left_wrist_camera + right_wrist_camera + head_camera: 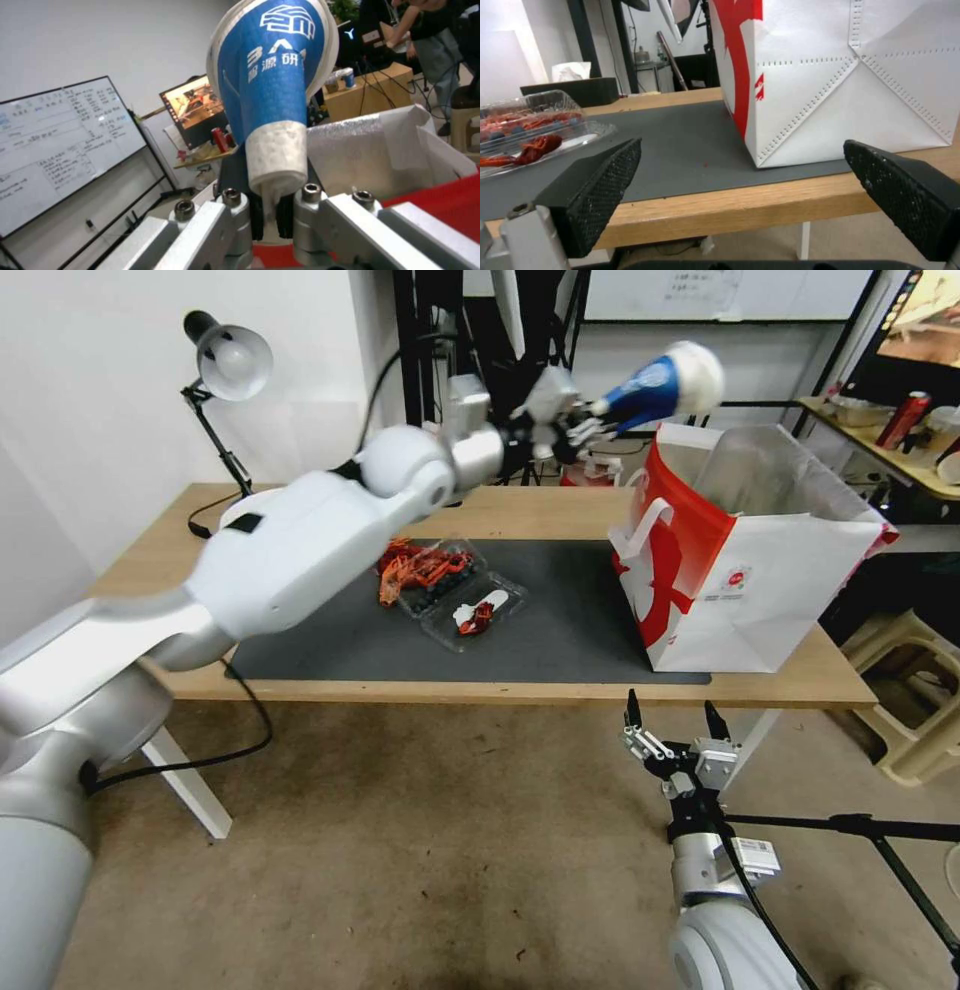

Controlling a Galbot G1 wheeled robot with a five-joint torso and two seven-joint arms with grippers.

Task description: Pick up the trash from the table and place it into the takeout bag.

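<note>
The left end effector, in the upper middle of the head view, is clenched on the narrow end of the squashed blue-and-white paper cup, left of and above the takeout bag. Let go here, the cup could strike the bag's near rim and fall onto the bench. The left arm stretches diagonally from lower left; the right end effector waits spread open below the bench edge.

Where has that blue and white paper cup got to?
In the head view, the left gripper holds the blue-and-white paper cup in the air, just above the far left edge of the takeout bag.
</note>
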